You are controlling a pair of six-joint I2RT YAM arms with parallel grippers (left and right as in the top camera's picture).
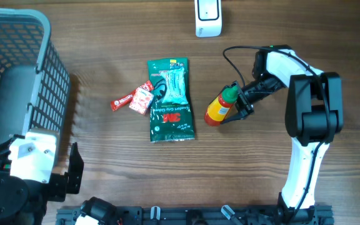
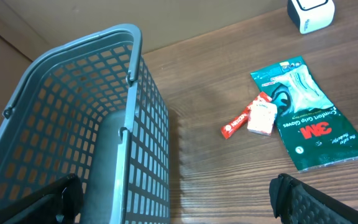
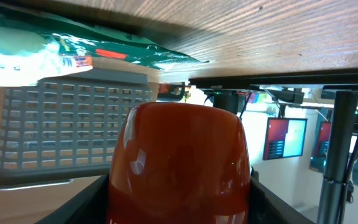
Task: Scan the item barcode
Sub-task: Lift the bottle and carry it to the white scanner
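Right of the green glove pack (image 1: 170,100), the right gripper (image 1: 235,103) pinches a red sauce bottle (image 1: 219,107) with a green cap, low over the table. To do this step well, hold it firmly, carry it to the white scanner (image 1: 208,17) and turn the yellow label toward it; I see the label's white barcode patch. The left gripper (image 2: 178,202) is spread wide and empty. The pack reads "3M Comfort Grip Gloves".

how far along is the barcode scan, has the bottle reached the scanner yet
Not yet. Done: the right gripper is shut on the sauce bottle, beside the green glove packet. In hand: the bottle sits well short of the white scanner at the table's far edge. Left: carry it there and show the barcode. The left gripper is open by the basket, holding nothing.
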